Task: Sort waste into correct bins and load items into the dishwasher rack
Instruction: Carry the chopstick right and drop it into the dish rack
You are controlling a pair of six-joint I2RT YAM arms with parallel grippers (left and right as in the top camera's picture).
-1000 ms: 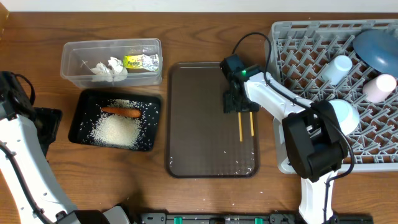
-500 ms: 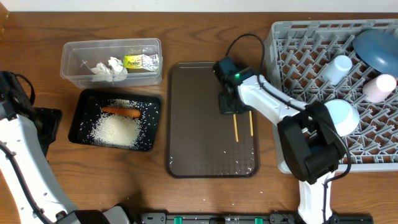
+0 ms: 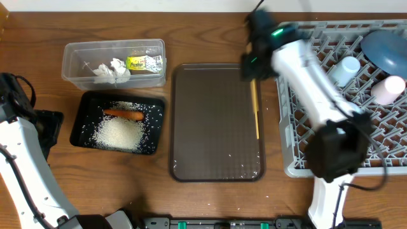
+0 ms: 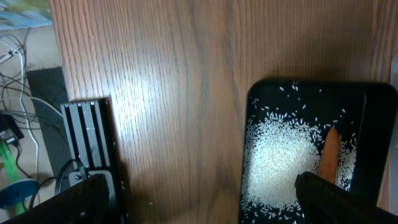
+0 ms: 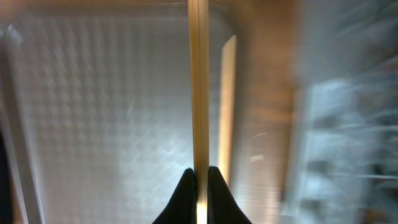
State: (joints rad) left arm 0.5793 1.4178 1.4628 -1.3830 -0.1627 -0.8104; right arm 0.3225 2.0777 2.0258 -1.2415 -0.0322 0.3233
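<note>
My right gripper [image 5: 199, 171] is shut on one wooden chopstick [image 5: 199, 81], which runs straight out from its fingers. A second chopstick [image 5: 227, 106] shows just right of it, blurred. From overhead the right gripper [image 3: 252, 69] hangs over the far right corner of the brown tray [image 3: 210, 127], beside the grey rack [image 3: 305, 76], with a chopstick [image 3: 256, 111] reaching toward the front. My left gripper [image 4: 202, 205] is open over bare wood next to the black tray [image 4: 373, 124], which holds rice [image 4: 280, 155] and a carrot [image 4: 328, 155].
The rack holds a blue dish [image 3: 388, 48], a light-blue cup [image 3: 346, 69] and a pinkish cup [image 3: 389, 89]. The clear box [image 3: 76, 54] contains a tissue [image 3: 111, 70] and a wrapper [image 3: 143, 63]. A few rice grains lie on the brown tray.
The right gripper has shut on a chopstick, lifted it off the brown tray and swung back and right toward the rack. The left arm has not moved.
</note>
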